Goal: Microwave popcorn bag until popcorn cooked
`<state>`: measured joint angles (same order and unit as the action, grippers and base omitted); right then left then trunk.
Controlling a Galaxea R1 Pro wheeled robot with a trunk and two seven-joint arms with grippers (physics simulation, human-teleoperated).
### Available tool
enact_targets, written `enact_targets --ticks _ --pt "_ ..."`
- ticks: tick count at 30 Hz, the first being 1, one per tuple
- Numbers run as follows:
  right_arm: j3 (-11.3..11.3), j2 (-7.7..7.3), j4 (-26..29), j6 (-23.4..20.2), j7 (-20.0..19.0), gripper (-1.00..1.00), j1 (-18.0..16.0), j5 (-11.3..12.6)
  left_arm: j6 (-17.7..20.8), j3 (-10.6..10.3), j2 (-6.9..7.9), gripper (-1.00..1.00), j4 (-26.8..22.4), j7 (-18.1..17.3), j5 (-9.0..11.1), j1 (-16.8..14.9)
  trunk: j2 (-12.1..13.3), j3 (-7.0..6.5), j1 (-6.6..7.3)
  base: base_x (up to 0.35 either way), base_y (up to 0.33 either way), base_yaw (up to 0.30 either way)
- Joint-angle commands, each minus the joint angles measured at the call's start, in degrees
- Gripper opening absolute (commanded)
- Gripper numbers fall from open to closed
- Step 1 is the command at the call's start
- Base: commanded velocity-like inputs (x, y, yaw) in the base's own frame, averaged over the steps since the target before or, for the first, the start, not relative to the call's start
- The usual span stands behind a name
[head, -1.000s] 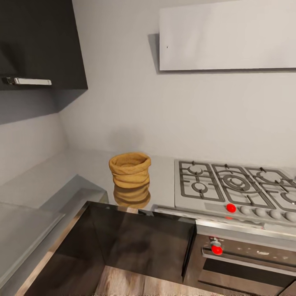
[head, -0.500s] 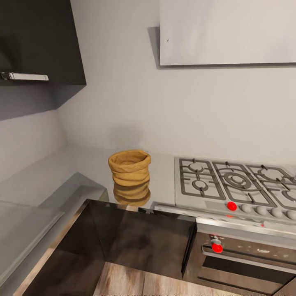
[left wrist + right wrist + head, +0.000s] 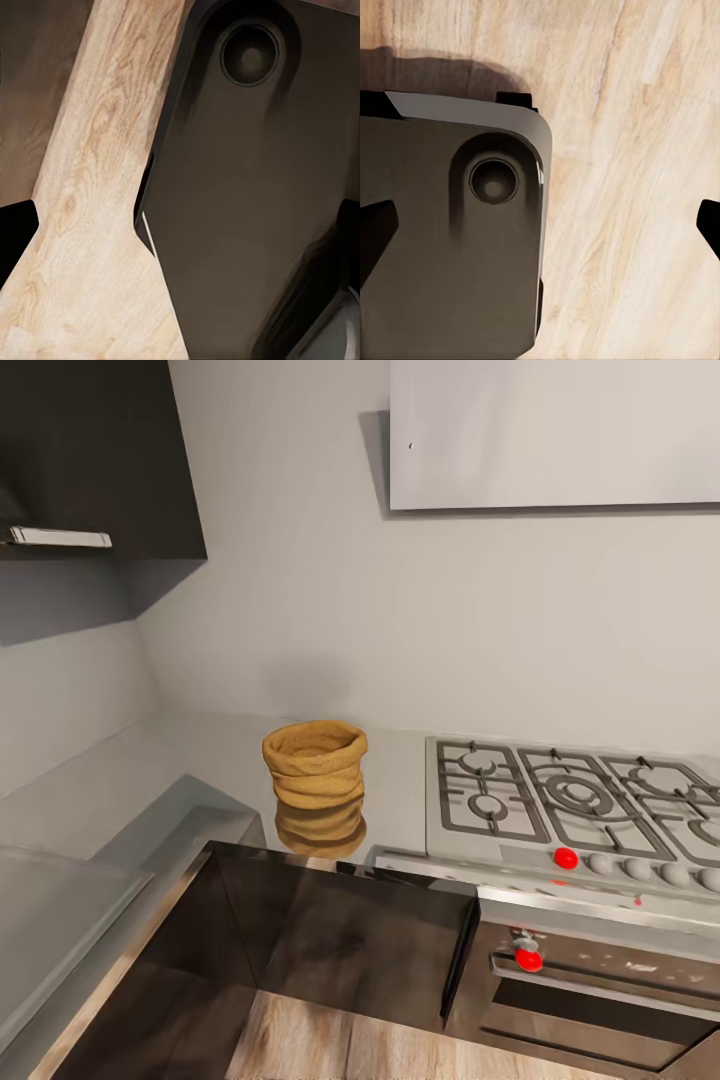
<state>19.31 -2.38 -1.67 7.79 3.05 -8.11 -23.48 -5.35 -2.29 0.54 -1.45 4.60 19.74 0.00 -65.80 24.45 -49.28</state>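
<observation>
The popcorn bag [image 3: 315, 763], a squat mustard-tan sack with a thick rolled rim, stands upright on the glossy grey countertop [image 3: 190, 760] near the corner, just left of the hob. Its reflection shows on the slab below it. The microwave is out of view. In the left wrist view my left gripper [image 3: 180, 232] is open, its dark fingertips [image 3: 15, 236] at the frame's edges over wood floor and my dark base. My right gripper [image 3: 540, 225] is likewise open above the floor, nothing between its fingertips [image 3: 375, 232].
A steel gas hob [image 3: 570, 805] with grey grates and grey knobs, the leftmost red, lies right of the bag, a dark oven [image 3: 600, 1000] beneath it. A flat white hood [image 3: 555, 430] hangs above. A dark upper cabinet [image 3: 95, 450] juts out at left. Dark cabinet fronts [image 3: 350, 950] close the corner.
The whole head view has shifted a little, as the camera has moved; the bag sits slightly higher in frame. The bag and hob themselves have not moved.
</observation>
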Motion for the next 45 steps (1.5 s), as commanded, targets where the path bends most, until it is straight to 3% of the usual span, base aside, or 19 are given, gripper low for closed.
enact_targets --ticks 1,18,20,22,25,34,45 --pt "0.5 -0.01 -0.2 0.3 0.4 1.00 -0.1 -0.6 -0.1 -0.3 0.01 1.00 0.0 0.2 0.3 0.0 0.0 0.05 0.00 0.000 0.000 0.000" --pt "0.5 0.19 -0.2 0.1 0.6 1.00 -0.1 -0.4 -0.2 0.4 0.08 1.00 0.0 0.2 0.7 0.0 0.0 0.06 0.00 0.000 0.000 0.000" --pt "-0.6 0.00 0.0 0.1 0.2 1.00 -0.1 -2.2 -0.2 0.1 0.04 1.00 0.0 0.2 0.7 0.0 0.0 0.06 0.00 0.000 0.000 0.000" --pt "-3.0 0.32 0.3 0.1 0.1 1.00 -0.1 -5.2 -0.2 0.0 0.02 1.00 0.0 0.2 0.6 0.0 0.0 0.06 0.00 0.000 0.000 0.000" --pt "-4.8 0.64 1.0 0.0 0.2 1.00 -0.1 -7.4 -0.2 -0.1 0.01 1.00 0.0 0.2 0.5 0.0 0.0 0.06 0.00 0.000 0.000 0.000" --pt "-5.2 4.12 8.8 -4.2 0.0 1.00 -0.2 -7.7 -0.2 0.2 -0.01 1.00 0.0 0.2 0.6 0.0 0.0 0.06 0.00 -0.179 0.000 0.000" --pt "-5.2 4.74 10.6 -4.5 -0.3 1.00 -0.2 -7.5 -0.2 0.3 -0.01 1.00 0.0 0.2 0.8 0.0 0.0 0.06 0.00 -0.234 0.000 0.000"
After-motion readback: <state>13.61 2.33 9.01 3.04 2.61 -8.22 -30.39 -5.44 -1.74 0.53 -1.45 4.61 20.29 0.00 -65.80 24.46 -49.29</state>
